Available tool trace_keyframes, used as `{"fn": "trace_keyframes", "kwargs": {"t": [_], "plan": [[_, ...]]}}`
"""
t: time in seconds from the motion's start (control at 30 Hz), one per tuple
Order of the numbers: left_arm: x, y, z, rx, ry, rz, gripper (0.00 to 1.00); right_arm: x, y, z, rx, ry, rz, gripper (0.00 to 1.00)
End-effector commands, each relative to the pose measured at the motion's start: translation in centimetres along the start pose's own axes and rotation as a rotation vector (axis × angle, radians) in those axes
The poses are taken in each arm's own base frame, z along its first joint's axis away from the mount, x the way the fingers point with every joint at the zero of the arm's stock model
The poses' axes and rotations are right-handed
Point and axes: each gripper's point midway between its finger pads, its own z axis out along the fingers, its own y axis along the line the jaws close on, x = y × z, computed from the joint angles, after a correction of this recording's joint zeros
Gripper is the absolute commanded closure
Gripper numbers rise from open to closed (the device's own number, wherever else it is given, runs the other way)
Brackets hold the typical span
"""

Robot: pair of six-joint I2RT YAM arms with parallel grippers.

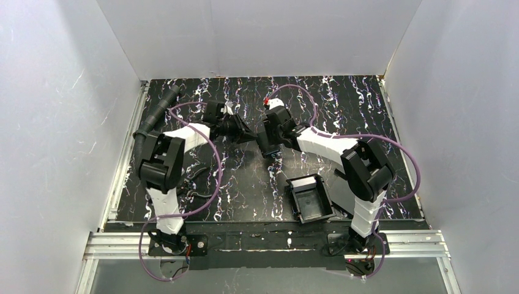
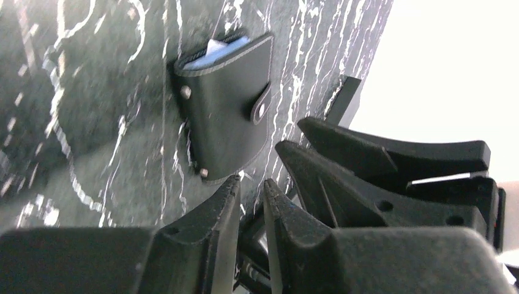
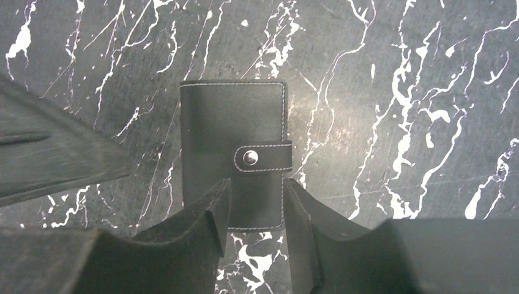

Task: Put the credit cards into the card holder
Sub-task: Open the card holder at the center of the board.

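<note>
Right gripper (image 3: 256, 187) over card holder (image 3: 232, 122), lengthwise

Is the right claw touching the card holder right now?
Cannot tell. In the right wrist view the right claw straddles the near end of the card holder, its fingers overlapping the edges, with no plain contact or gap.

Card holder (image 3: 232, 141): lower edge covered by the right gripper (image 3: 257, 187) fingers; overhead, that gripper hides part of it. Only a pale blue sliver (image 2: 217, 54) shows inside (cards or lining, undeterminable).
</note>
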Motion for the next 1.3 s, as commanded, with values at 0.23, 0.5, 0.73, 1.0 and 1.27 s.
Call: {"fn": "trace_keyframes", "kwargs": {"t": [0.23,0.5,0.73,1.0,1.27], "plan": [[-0.6,-2.9,5.1,0.084,0.076,0.019,0.94,-2.5,0.7,2.2,-0.052,-0.122,-0.060,0.57],[0.0,1.1,6.6,-0.051,0.074,-0.072,1.00,-0.9,0.8,2.9,-0.070,-0.084,-0.107,0.54],[0.4,4.6,6.2,-0.242,0.087,-0.080,1.00,0.2,1.2,2.7,-0.092,-0.078,-0.149,0.48],[0.7,6.0,6.8,-0.318,0.117,-0.128,1.00,1.2,0.0,4.0,0.035,-0.074,-0.231,0.57],[0.8,6.9,6.9,-0.349,0.119,-0.136,1.00,0.5,-1.0,3.6,0.239,-0.137,-0.268,0.85]]}}
